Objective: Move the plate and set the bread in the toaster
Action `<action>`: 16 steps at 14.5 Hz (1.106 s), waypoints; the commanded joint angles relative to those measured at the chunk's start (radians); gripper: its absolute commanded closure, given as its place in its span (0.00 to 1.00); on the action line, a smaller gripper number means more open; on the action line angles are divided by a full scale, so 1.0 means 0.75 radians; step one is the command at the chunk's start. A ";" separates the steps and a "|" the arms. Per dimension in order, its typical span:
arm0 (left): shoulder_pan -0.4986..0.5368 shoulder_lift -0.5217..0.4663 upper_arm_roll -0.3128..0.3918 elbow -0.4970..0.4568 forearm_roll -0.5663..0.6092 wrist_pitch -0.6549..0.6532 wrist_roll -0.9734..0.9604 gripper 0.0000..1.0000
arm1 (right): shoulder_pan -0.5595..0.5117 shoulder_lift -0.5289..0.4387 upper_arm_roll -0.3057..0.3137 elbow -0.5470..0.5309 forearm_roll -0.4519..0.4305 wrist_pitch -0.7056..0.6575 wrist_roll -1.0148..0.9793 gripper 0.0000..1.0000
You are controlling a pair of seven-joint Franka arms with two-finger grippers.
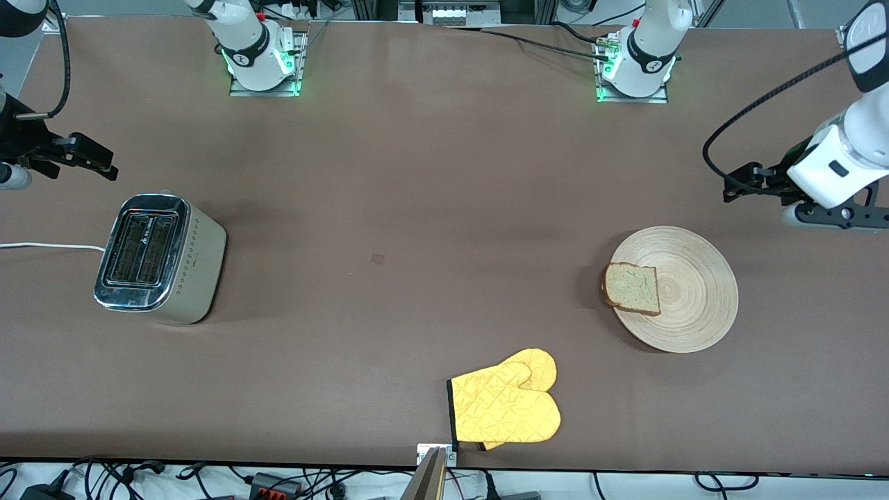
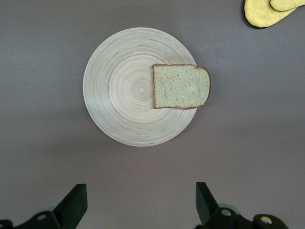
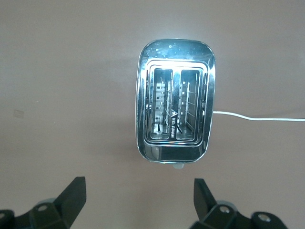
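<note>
In the front view, the plate is seen toward the left arm's end of the table with the bread lying on it, and the toaster toward the right arm's end, both slots empty; nothing appears done yet. A yellow oven mitt lies nearer the camera. In the left wrist view, the left gripper is held spread wide above the table beside the plate. In the right wrist view, the right gripper is likewise spread, empty, beside the toaster.

A yellow quilted oven mitt (black-trimmed at its cuff) lies flat on the brown surface, well apart from both pincers, at the edge nearest the front camera.
</note>
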 commanded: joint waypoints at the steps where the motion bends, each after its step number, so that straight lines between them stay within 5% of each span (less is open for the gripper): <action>1: 0.030 0.034 0.008 0.051 -0.015 -0.030 0.023 0.00 | -0.001 -0.005 -0.001 0.001 0.003 0.003 0.013 0.00; 7: 0.225 0.115 0.008 0.059 -0.217 -0.030 0.108 0.00 | -0.003 -0.005 -0.001 0.003 0.003 0.003 0.013 0.00; 12: 0.425 0.377 0.008 0.280 -0.376 -0.028 0.513 0.00 | -0.003 0.009 -0.001 0.003 0.003 0.001 0.013 0.00; 16: 0.621 0.524 0.008 0.291 -0.624 -0.028 0.683 0.00 | -0.003 0.009 -0.001 0.005 0.003 0.001 0.013 0.00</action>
